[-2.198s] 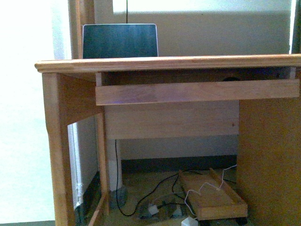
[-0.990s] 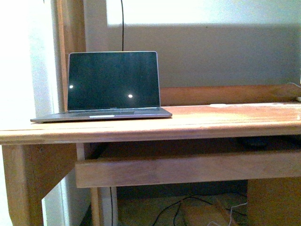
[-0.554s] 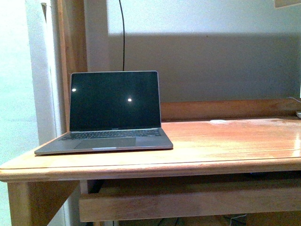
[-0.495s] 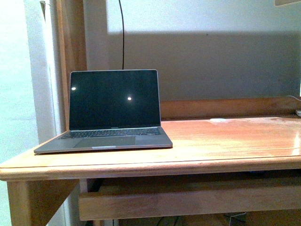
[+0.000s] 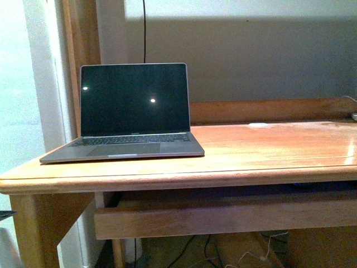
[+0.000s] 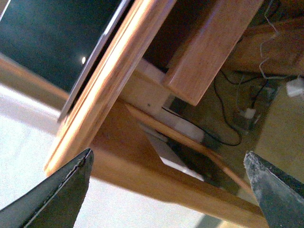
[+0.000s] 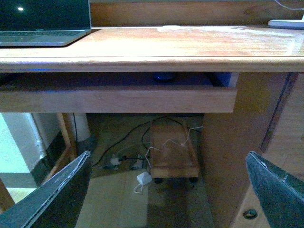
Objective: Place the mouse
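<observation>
Front view: a wooden desk (image 5: 268,145) is seen from slightly above its top. An open laptop (image 5: 134,111) is recorded at the desk's left end, near the front edge, with its screen dark and two small light reflections on it. A black cable (image 5: 144,30) is seen running up the wall behind the desk, above the laptop. A pull-out shelf (image 5: 223,218) is noted directly under the desk top; only its front board is lit.

Right wrist view: the mouse (image 7: 164,76) is made out as a dark rounded shape lying on the shelf under the desk top, behind the front board and to the right of its middle. Only its upper part is seen, in shadow. It is not touched by either gripper. A flat white item (image 7: 286,23) is noted at the desk's back right corner. On the floor beneath the desk, a small wooden trolley (image 7: 173,152) and loose wires (image 7: 123,159) are seen.

Right gripper (image 7: 168,154): fingers spread wide, nothing held between them; it is held in front of the desk, at about the height of the desk top.

Left gripper (image 6: 167,153): fingers spread wide, nothing held; it is held off the desk's left front corner, below the top edge.
</observation>
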Controlling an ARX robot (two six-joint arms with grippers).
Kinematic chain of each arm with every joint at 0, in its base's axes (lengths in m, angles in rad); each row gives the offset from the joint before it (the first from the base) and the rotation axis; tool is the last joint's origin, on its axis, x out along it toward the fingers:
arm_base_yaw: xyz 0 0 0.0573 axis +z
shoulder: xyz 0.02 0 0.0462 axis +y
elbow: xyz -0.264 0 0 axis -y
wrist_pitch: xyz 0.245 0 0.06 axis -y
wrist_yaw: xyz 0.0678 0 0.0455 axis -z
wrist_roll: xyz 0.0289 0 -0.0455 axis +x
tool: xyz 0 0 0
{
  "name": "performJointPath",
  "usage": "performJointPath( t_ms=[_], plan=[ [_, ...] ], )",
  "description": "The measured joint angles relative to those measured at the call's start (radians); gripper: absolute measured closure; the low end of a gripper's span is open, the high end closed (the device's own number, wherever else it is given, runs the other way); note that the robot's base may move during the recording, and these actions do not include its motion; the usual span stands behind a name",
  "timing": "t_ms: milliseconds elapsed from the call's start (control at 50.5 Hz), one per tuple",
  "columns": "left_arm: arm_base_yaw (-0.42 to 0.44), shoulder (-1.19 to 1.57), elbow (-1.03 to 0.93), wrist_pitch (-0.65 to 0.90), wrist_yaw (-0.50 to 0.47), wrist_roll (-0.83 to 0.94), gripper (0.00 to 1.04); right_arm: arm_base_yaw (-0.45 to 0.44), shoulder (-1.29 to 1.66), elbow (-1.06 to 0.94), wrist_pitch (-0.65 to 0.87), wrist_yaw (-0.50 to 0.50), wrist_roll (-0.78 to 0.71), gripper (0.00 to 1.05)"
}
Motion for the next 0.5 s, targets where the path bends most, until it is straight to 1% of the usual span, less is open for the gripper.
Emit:
performJointPath(
  t_ms=[20, 99, 238, 396, 495],
  plan=[
    [-0.003, 0.019, 0.01, 0.009, 0.006, 0.012, 0.08, 0.0, 0.0, 0.0, 0.0, 0.0, 0.0, 0.07],
    [-0.018, 0.142, 0.101, 0.027, 0.047, 0.195, 0.08, 0.0, 0.0, 0.0, 0.0, 0.0, 0.0, 0.07],
    [-0.026, 0.268, 0.256, 0.003, 0.107, 0.352, 0.08, 0.0, 0.0, 0.0, 0.0, 0.0, 0.0, 0.07],
    [-0.027, 0.383, 0.38, -0.024, 0.167, 0.426, 0.08, 0.0, 0.0, 0.0, 0.0, 0.0, 0.0, 0.07],
    [-0.034, 0.433, 0.424, -0.03, 0.177, 0.438, 0.08, 0.0, 0.0, 0.0, 0.0, 0.0, 0.0, 0.07]
  ],
)
